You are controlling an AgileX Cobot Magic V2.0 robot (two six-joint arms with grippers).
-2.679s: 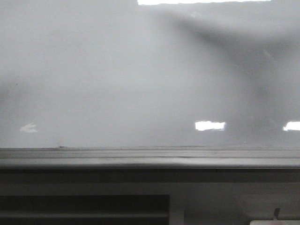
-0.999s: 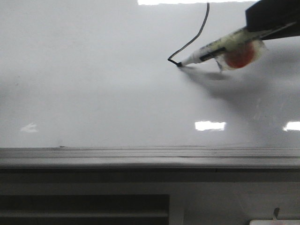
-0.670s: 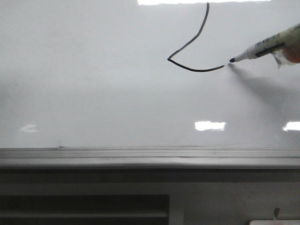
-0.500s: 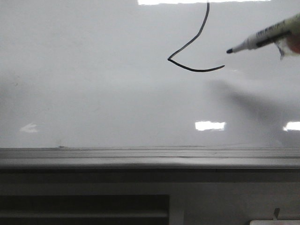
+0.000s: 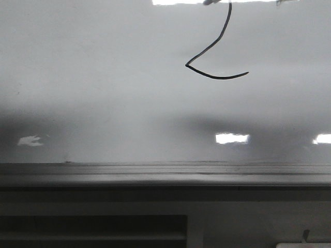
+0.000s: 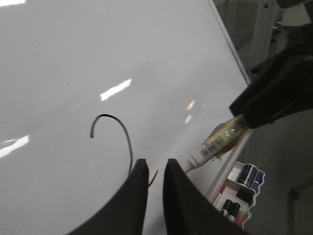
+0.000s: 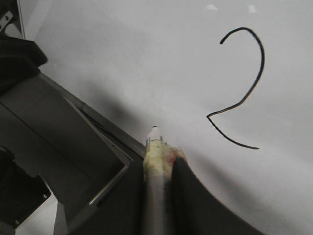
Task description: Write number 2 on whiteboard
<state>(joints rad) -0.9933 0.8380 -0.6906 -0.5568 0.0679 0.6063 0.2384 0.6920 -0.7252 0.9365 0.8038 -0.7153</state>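
The number 2 (image 5: 217, 50) is a thin black line on the glossy whiteboard (image 5: 103, 93); its top runs out of the front view. It shows whole in the right wrist view (image 7: 262, 63), and its upper curve shows in the left wrist view (image 6: 128, 142). My right gripper (image 7: 157, 169) is shut on the white marker pen (image 7: 155, 152), whose tip is off the board, away from the 2. The left wrist view also shows that pen (image 6: 215, 144). My left gripper (image 6: 155, 165) is empty, its jaws nearly together, hovering over the board near the 2. Neither gripper shows in the front view.
A grey ledge (image 5: 165, 174) runs along the whiteboard's near edge. A small white tray (image 6: 242, 188) with spare markers sits beside the board's edge. The board's metal frame edge (image 7: 98, 128) passes close to the pen tip.
The pen drew the corner and the base stroke of the 2, then lifted off the board. My right gripper carried it up and out of the front view.
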